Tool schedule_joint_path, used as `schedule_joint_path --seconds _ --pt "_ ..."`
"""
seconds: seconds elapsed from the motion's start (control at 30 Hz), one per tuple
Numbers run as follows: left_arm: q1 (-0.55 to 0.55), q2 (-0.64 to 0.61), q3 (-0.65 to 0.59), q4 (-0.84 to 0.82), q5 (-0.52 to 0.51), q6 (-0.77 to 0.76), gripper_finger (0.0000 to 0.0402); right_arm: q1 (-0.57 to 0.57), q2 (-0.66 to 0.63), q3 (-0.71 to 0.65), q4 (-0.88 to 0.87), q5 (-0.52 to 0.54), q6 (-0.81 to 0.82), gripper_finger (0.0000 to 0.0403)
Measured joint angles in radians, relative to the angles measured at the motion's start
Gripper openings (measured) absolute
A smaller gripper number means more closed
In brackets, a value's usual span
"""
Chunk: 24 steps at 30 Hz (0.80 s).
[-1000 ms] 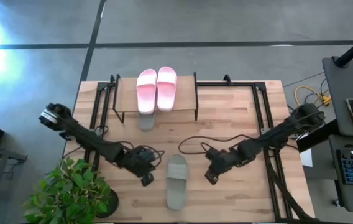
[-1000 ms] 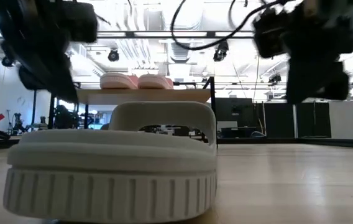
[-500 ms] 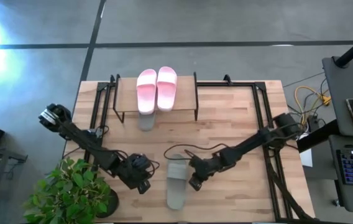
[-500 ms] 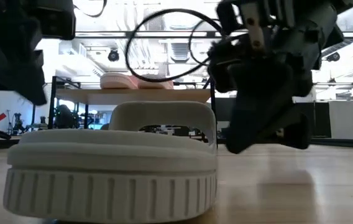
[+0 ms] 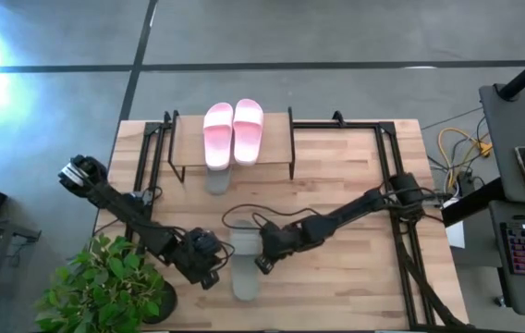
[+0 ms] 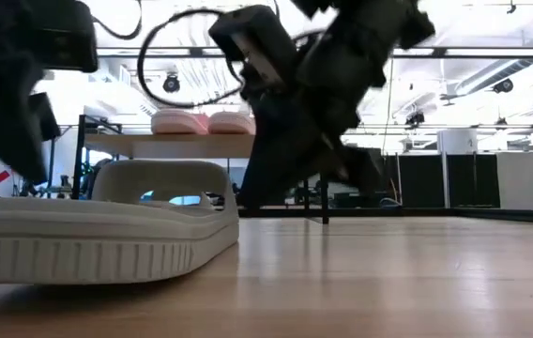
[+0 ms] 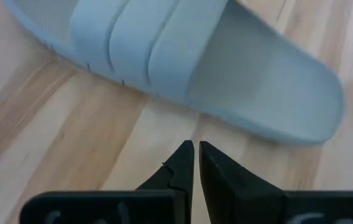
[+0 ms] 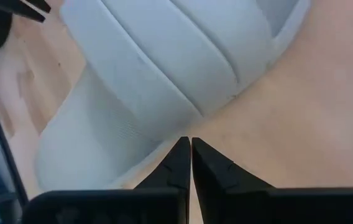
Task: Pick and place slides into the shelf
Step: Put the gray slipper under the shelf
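Our right gripper [image 5: 261,263] sits low over the table [image 5: 355,185], fingers pinched together with nothing between them, its tips right against the edge of a grey-green slide [image 5: 245,265] at the strap end. From the overhead camera, this gripper is at about 3 o'clock from that slide. Our left gripper [image 5: 209,276] is at about 9 o'clock from the same slide, close beside it, and its fingers are likewise drawn together on nothing; its own camera shows the tips just short of the slide's side.

We count one grey-green slide lying flat on the open table near the front edge, between the two grippers. At 12 o'clock from it, farther back, a second grey-green slide [image 5: 217,179] pokes out from under the shelf [image 5: 276,139], mostly hidden by the plank top. On that top we count two pale pink slides [image 5: 233,132], side by side and touching. That makes four slides and one shelf.

A potted plant [image 5: 105,287] stands at the table's front left corner, at about 8 o'clock from the left gripper.
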Motion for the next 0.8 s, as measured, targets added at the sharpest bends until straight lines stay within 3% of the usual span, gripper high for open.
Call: schedule_joint_path --seconds 0.1,0.33,0.63,0.8 --pt "-0.034 0.0 -0.011 -0.013 -0.016 -0.001 0.0011 0.011 -0.027 0.045 -0.111 0.003 -0.026 0.0009" --pt "-0.109 -0.004 -0.039 -0.014 -0.104 -0.075 0.0011 0.094 -0.047 0.057 -0.121 -0.153 0.084 0.0009" --pt "-0.122 -0.056 -0.075 -0.067 -0.199 -0.1 0.0011 0.141 0.06 0.059 0.189 -0.141 0.378 0.0009" --pt "-0.122 -0.052 -0.106 -0.065 -0.199 -0.097 0.0011 0.167 0.145 0.125 0.208 -0.127 0.46 0.0009"
